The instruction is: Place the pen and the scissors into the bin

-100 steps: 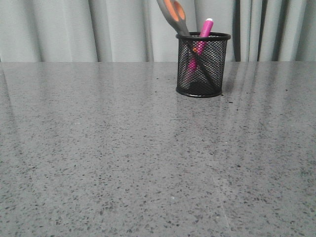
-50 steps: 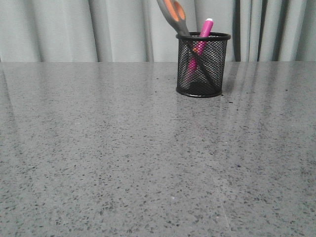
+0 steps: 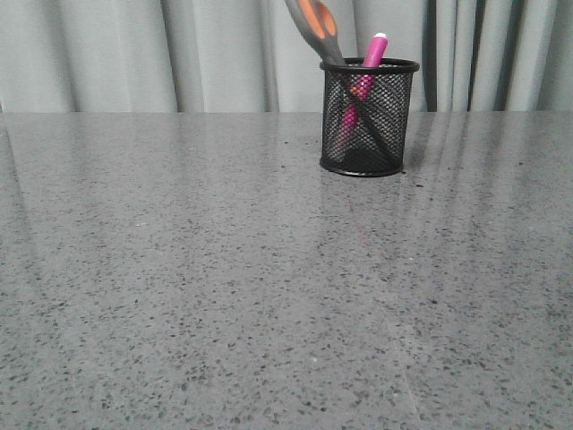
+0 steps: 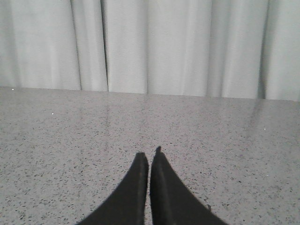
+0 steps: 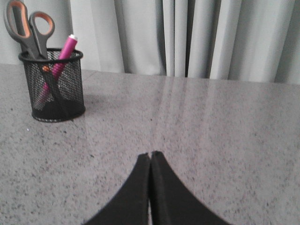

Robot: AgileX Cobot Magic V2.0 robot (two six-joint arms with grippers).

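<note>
The black mesh bin (image 3: 368, 125) stands upright at the back of the table, right of centre. Inside it the pink pen (image 3: 372, 54) leans right with its white tip above the rim. The scissors (image 3: 315, 29) stand blade-down in the bin, grey and orange handles sticking out to the upper left. From the right wrist the bin (image 5: 57, 89), pen (image 5: 65, 50) and scissors (image 5: 28, 26) show well ahead of my right gripper (image 5: 150, 154), which is shut and holds nothing. My left gripper (image 4: 150, 154) is shut over bare table, with none of these things in its view.
Grey speckled tabletop (image 3: 224, 287) stretches across the front view, with no arm in it. Pale pleated curtains (image 3: 134, 54) hang behind the table's far edge.
</note>
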